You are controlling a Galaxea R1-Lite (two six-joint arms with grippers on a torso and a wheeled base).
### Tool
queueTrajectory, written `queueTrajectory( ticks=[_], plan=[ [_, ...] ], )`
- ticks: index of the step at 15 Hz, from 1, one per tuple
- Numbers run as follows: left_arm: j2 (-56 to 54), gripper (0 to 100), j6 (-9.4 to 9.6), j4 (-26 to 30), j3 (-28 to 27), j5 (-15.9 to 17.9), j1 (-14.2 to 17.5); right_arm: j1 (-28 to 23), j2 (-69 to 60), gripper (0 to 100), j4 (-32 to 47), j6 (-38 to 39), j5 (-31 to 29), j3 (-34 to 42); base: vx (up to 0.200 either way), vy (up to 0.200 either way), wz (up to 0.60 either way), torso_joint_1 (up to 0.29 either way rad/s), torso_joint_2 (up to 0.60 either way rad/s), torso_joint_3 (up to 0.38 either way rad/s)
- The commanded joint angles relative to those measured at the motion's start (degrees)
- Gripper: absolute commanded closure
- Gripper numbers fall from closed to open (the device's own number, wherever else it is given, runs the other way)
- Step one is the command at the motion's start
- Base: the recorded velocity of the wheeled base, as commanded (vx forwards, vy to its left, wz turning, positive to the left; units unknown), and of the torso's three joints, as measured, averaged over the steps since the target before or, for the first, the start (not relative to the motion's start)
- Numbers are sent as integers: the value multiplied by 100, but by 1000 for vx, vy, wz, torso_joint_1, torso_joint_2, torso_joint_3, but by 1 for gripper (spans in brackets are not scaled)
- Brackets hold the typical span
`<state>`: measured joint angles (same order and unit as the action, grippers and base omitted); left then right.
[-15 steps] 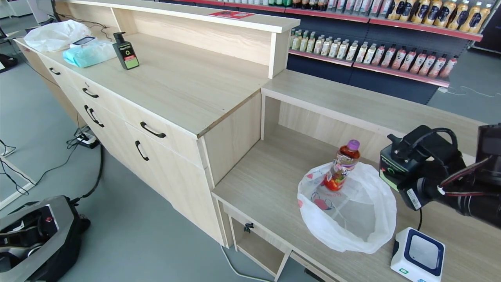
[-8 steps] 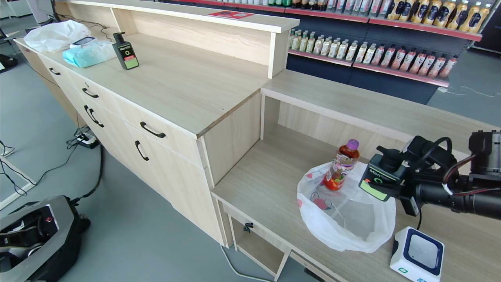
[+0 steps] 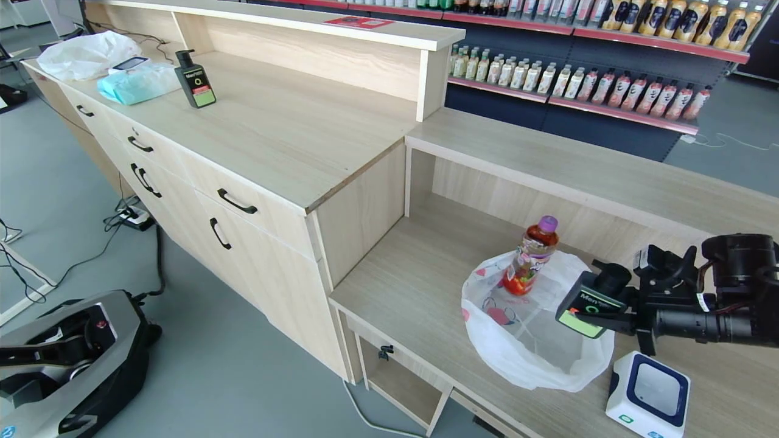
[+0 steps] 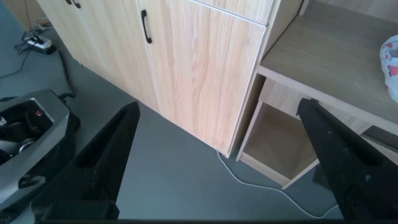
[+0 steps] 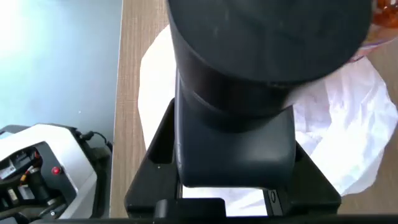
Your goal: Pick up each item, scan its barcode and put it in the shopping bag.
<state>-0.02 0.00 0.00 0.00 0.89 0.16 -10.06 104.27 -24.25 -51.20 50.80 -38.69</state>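
My right gripper is shut on a black pump bottle with a green and pink label. It holds the bottle tilted just above the right rim of the white shopping bag on the low counter. In the right wrist view the black pump bottle hangs over the white shopping bag. A red drink bottle with a purple cap stands in the bag's far side. The white and blue scanner sits right of the bag. My left gripper hangs open over the floor.
On the high counter at the far left stand a second black pump bottle, a teal wipes pack and a white plastic bag. Shelves of drinks line the back. Cables lie on the floor.
My right arm has come down and towards the bag with the pump bottle, turning it. A grey machine has shifted a little at the lower left.
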Motion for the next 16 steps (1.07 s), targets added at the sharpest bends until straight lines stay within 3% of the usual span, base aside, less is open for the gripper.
queueTrajectory(
  ticks=[1,6,9,16],
  plan=[
    [2,0,0,9,0,-1,2,-58,665,100,60,-189,334,-288,0,0,0,0,0,0],
    [2,0,0,0,0,-1,2,-14,1474,100,113,-900,449,-613,0,0,0,0,0,0],
    [2,0,0,0,0,-1,2,65,1781,100,104,-980,791,-815,0,0,0,0,0,0],
    [2,0,0,0,0,-1,2,109,2414,100,43,-1296,818,-1378,0,0,0,0,0,0]
  ],
)
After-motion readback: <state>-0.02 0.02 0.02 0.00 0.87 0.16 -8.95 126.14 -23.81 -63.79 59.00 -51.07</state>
